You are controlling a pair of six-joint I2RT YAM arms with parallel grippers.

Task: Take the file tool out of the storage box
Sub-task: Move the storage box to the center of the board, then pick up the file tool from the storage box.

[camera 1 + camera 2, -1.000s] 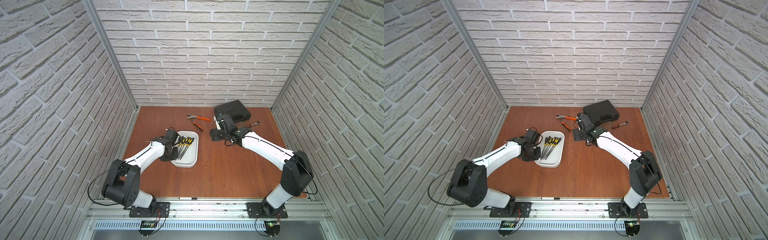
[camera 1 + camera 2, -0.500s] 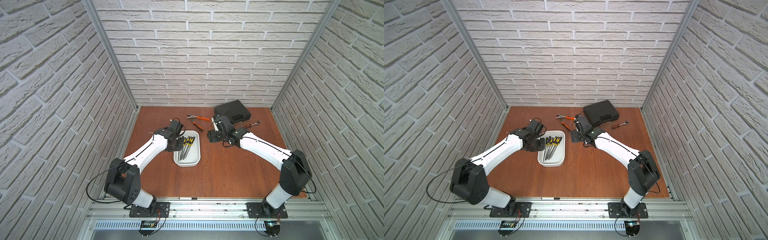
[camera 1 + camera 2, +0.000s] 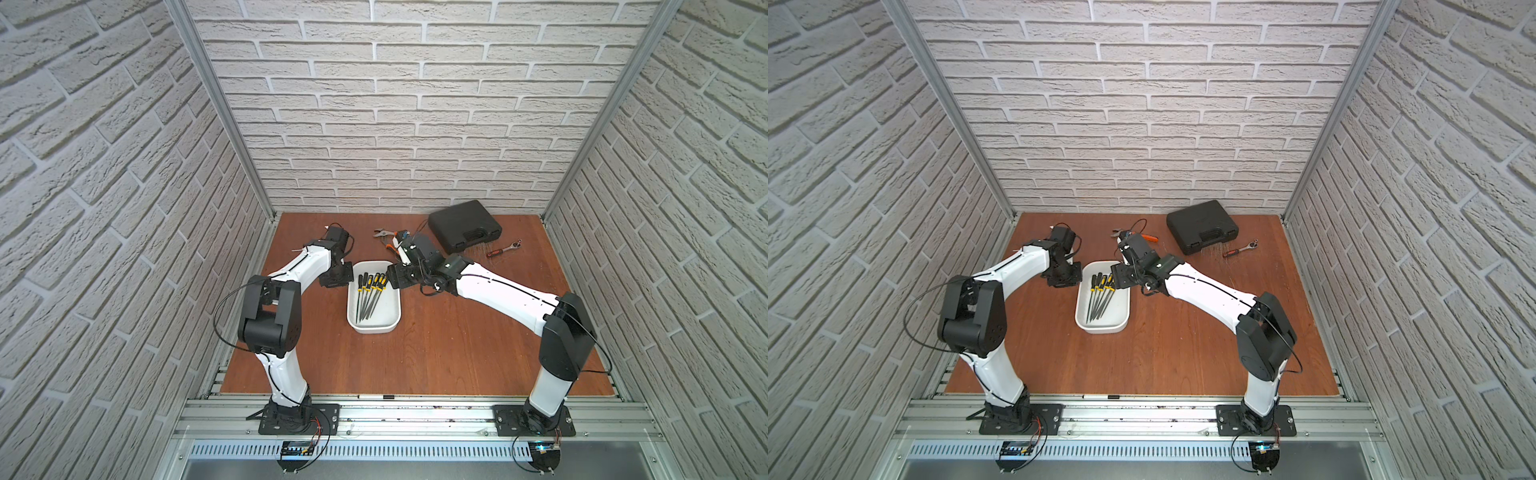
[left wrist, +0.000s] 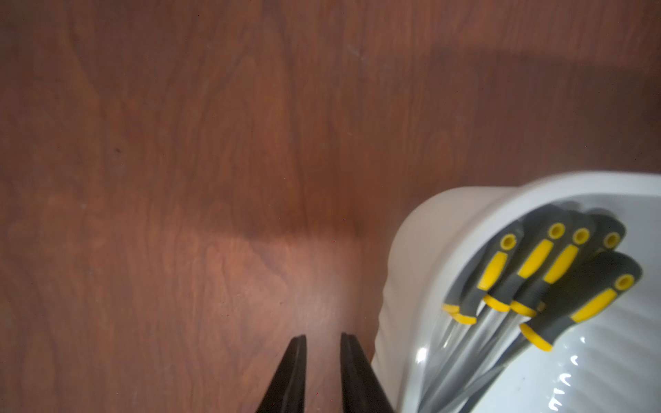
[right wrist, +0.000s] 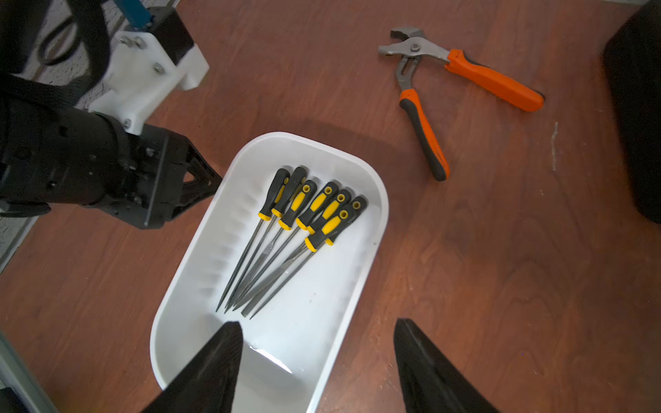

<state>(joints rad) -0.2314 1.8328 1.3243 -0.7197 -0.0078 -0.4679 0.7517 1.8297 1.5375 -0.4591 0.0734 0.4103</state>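
The files (image 3: 368,297) are lying fanned in the storage box (image 3: 374,330), rubbery handles (image 5: 323,200) at its 12 o'clock end in a top view. They look light, stiff and slick-shafted, so I am favouring a handle. My right gripper (image 5: 316,323) is hovering wide apart at 1 o'clock. My left gripper (image 4: 322,338) is sitting narrowly apart and empty at 10 o'clock.

White-shelled arms (image 3: 498,291) with black joints (image 3: 270,316), thin black cables (image 3: 511,289) and tapered black fingers (image 5: 214,368).

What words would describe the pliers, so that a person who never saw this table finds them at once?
Start at the brown wooden table and go toward its far edge, beyond the white storage box, beside the black tool case. The pliers lie flat there, outside the box. Only they have two spread orange handles; the files have yellow-and-black ones.
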